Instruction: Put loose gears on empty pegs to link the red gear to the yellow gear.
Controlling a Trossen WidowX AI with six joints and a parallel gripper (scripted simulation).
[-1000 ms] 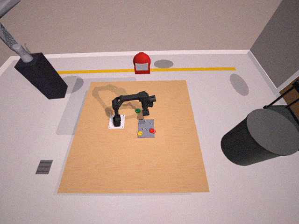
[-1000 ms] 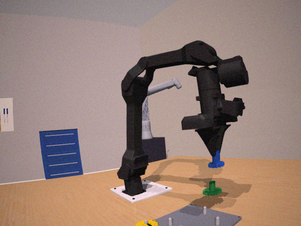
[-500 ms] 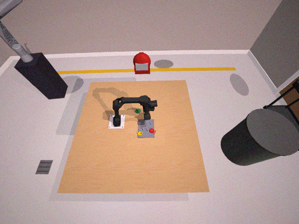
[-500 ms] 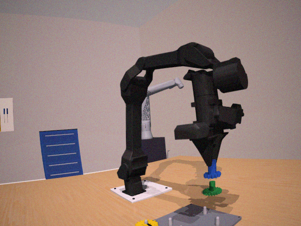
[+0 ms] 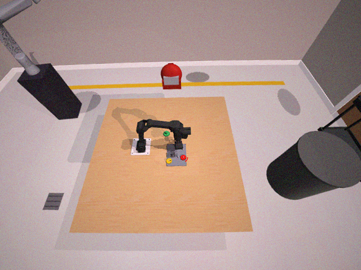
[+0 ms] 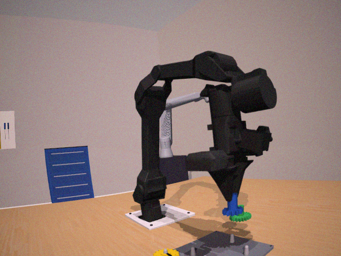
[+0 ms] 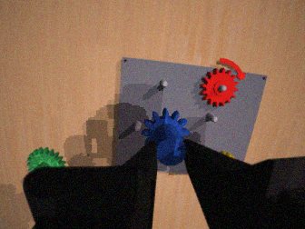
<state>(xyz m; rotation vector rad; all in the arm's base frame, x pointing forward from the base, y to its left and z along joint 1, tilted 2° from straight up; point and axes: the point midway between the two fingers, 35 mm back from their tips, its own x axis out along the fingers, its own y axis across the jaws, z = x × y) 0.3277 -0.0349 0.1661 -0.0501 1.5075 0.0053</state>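
Observation:
My gripper (image 6: 233, 196) (image 7: 169, 145) is shut on the hub of the blue gear (image 6: 232, 211) (image 7: 165, 129), teeth end down. It holds the gear in the air over the grey board (image 5: 176, 164) (image 6: 261, 245) (image 7: 191, 77). The red gear (image 5: 182, 157) (image 7: 210, 87) and the yellow gear (image 5: 170, 161) (image 6: 159, 252) (image 7: 227, 154) sit on pegs. Empty pegs show in the wrist view: one peg (image 7: 163, 84) at the far left, one (image 7: 137, 125) nearer, one (image 7: 211, 117) near the red gear. Fingers and blue gear may hide another. The green gear (image 5: 166, 133) (image 6: 243, 217) (image 7: 45, 156) stands off the board.
The white base plate (image 5: 134, 150) (image 6: 176, 220) of the arm stands beside the board on the wooden table (image 5: 158, 201) (image 6: 82, 231) (image 7: 63, 36). The red arrow (image 7: 233, 66) lies beside the red gear. The arm's shadow falls across part of the board.

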